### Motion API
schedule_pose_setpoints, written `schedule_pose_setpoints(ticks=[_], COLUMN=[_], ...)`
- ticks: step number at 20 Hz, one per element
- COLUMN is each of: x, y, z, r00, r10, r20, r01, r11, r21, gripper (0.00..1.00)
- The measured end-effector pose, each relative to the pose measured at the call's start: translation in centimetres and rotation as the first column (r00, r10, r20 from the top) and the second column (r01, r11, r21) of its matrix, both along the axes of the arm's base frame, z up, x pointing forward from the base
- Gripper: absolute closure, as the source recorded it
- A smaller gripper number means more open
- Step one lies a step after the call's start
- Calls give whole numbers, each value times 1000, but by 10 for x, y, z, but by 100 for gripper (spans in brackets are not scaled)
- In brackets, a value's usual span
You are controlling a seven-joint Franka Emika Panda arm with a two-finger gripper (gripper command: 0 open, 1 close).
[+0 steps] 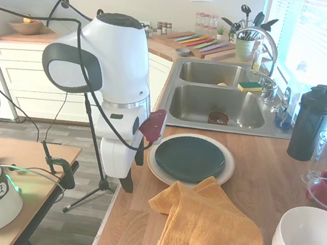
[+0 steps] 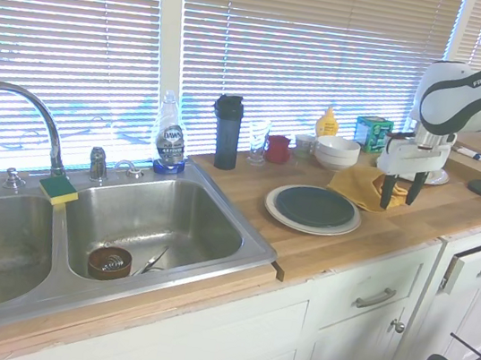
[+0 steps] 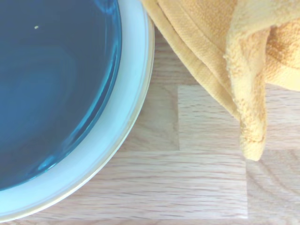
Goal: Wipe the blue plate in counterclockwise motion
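— Two plates, stacked where?
— On the wooden countertop [image 2: 453, 212]: the glossy dark teal-blue plate [image 1: 190, 158] sits on a larger cream plate [image 1: 222, 175], beside a crumpled yellow cloth [image 1: 206, 227].
— And the gripper [image 2: 399, 196]?
— Hovering above the bare counter beside the cloth, fingers apart, holding nothing.

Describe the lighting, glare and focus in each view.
First exterior view: window blinds blown out white, blue plate evenly lit. Second exterior view: strong backlight through the blinds, sink gleaming, slight wide-angle curve. Wrist view: sharp, soft sheen on the plate, towel weave crisp.
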State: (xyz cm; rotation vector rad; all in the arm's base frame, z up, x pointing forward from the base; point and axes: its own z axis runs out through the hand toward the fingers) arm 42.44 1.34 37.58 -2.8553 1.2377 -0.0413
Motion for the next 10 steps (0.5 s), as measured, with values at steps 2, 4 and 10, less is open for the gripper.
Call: schedule_pose_setpoints(ticks=[2, 4, 10], x=[0, 2, 27], y=[0, -1, -16], z=[0, 0, 9], r00=[1000, 1000, 998], r10=[-5, -22, -47], r20=[-1, 1, 38], r01=[5, 22, 48], r11=[1000, 1000, 999], r21=[-2, -3, -25], gripper=[0, 0, 0])
